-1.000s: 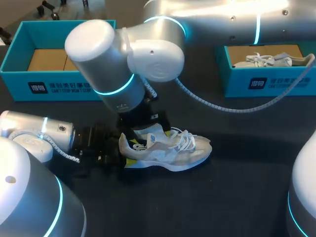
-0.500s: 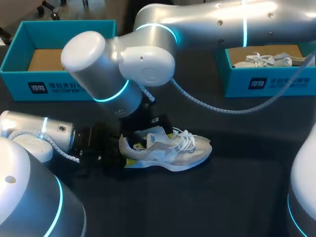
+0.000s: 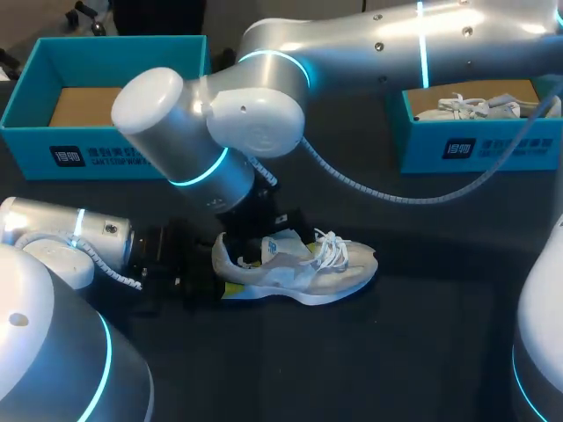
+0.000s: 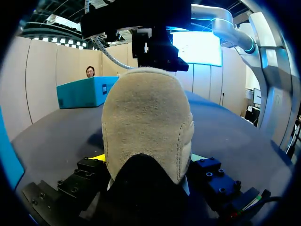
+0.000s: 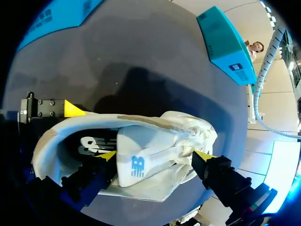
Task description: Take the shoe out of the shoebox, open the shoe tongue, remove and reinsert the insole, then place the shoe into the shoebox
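A white and beige sneaker stands upright on the dark table, toe to the right. My left gripper is shut on its heel, one finger on each side. My right gripper hangs over the shoe's mouth, open wide. One of its fingers is inside the shoe above the black insole. The other is in front of the tongue, by the laces. The white tongue with a blue logo stands between them. From the left wrist view, the right gripper shows just above the heel.
An empty teal shoebox stands at the back left. A second teal shoebox at the back right holds another white shoe. My right arm's big elbow and its cable hang over the table's middle.
My right arm's elbow has swung a little to the left and its gripper has come lower onto the shoe's mouth. The shoe and my left arm have stayed still.
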Controlling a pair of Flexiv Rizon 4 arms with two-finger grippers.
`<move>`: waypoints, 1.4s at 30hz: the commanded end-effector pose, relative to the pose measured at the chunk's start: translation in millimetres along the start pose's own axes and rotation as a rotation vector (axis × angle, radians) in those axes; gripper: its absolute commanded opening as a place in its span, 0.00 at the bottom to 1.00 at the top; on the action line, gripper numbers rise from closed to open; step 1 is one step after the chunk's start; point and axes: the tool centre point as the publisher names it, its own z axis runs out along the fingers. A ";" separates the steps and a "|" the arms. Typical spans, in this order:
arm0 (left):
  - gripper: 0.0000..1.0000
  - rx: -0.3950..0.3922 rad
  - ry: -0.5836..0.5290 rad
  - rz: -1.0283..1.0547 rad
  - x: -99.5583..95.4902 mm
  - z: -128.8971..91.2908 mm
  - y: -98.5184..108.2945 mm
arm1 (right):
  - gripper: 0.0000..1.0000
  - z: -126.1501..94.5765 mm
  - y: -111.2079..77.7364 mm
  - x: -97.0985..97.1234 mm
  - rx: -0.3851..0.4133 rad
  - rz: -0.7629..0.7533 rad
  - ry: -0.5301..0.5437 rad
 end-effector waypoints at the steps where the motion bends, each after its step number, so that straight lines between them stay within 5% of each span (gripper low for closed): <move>1: 0.00 -0.003 0.001 0.000 -2.1 2.6 3.3 | 1.00 6.3 -6.2 -10.6 0.002 0.575 0.019; 10: 0.00 -0.003 0.001 0.000 -2.1 2.6 3.3 | 0.97 5.6 -7.7 -26.0 0.019 0.588 0.001; 13: 0.00 -0.003 0.001 0.000 -2.1 2.6 3.3 | 0.47 5.5 -6.8 -29.3 0.021 0.589 0.000; 16: 0.00 -0.003 0.001 0.000 -2.1 2.6 3.3 | 0.41 4.2 -5.5 -32.2 0.021 0.589 0.004; 20: 0.00 -0.003 0.001 0.000 -2.1 2.6 3.3 | 0.21 1.6 -3.6 -35.2 0.021 0.587 0.004; 28: 0.00 -0.003 0.001 0.000 -2.1 2.6 3.3 | 0.14 -6.5 -2.5 -44.5 0.029 0.588 -0.004; 35: 0.00 -0.003 0.001 0.000 -2.1 2.6 3.3 | 0.27 -11.4 -3.8 -52.9 0.034 0.590 -0.015; 42: 0.00 -0.003 0.001 0.000 -2.1 2.6 3.3 | 0.27 -15.6 -4.4 -57.2 0.033 0.596 -0.021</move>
